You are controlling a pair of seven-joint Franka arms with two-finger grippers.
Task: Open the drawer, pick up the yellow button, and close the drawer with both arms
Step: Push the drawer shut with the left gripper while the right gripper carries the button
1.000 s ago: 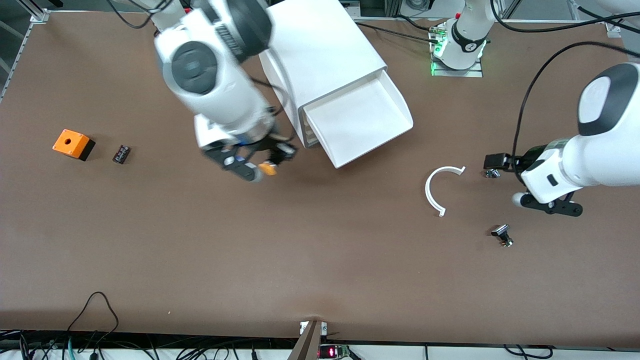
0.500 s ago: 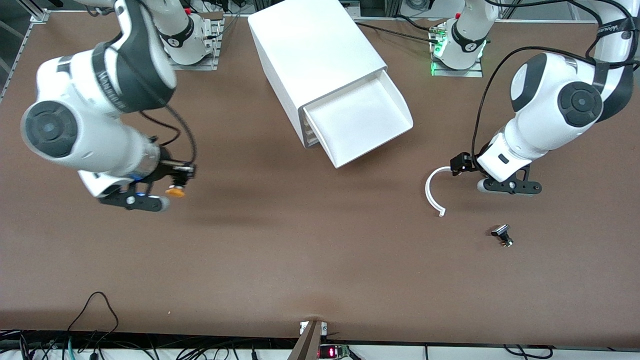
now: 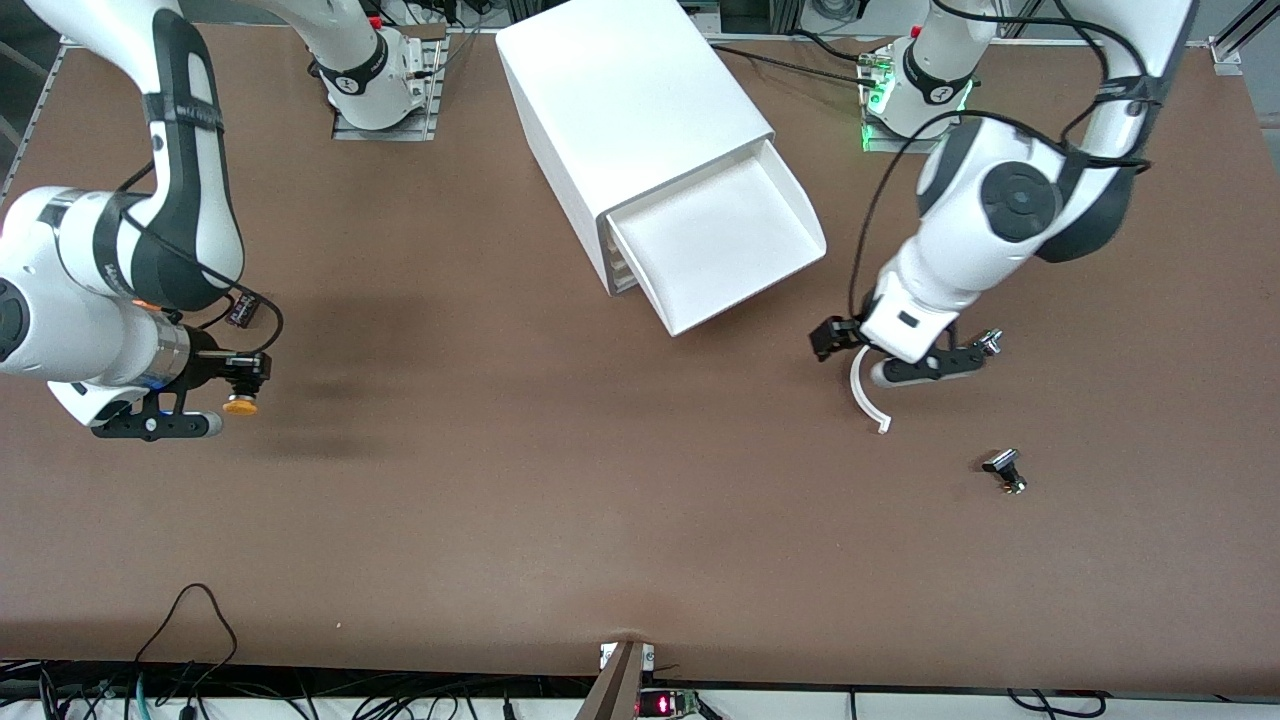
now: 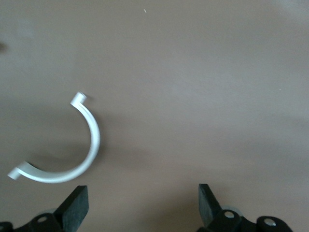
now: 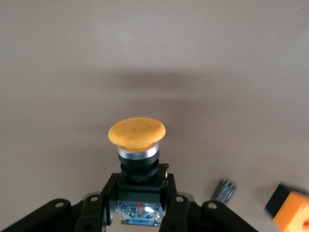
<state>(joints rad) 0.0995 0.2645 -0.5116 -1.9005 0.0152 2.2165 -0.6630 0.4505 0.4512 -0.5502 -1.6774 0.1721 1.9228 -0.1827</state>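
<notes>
The white cabinet (image 3: pixel 630 110) stands at the middle of the table near the robots' bases. Its uppermost drawer (image 3: pixel 720 240) is pulled out, and its inside shows bare white. My right gripper (image 3: pixel 243 385) is shut on the black body of the button (image 3: pixel 239 404) and holds it over bare table toward the right arm's end. In the right wrist view the yellow-orange cap (image 5: pixel 137 134) sticks out ahead of the gripper (image 5: pixel 138 186). My left gripper (image 3: pixel 835 340) is open and empty over a white curved piece, toward the left arm's end from the drawer. Its fingers (image 4: pixel 75 208) are spread wide.
The white curved piece (image 3: pixel 862 385) lies on the table, also in the left wrist view (image 4: pixel 87 145). A small black and silver part (image 3: pixel 1005 470) lies nearer the camera. A flat black component (image 3: pixel 243 313) and an orange box (image 5: pixel 289 212) lie near the right gripper.
The right arm has swung from beside the cabinet toward its own end of the table, carrying the button. The left arm has moved toward the drawer, over the white curved piece.
</notes>
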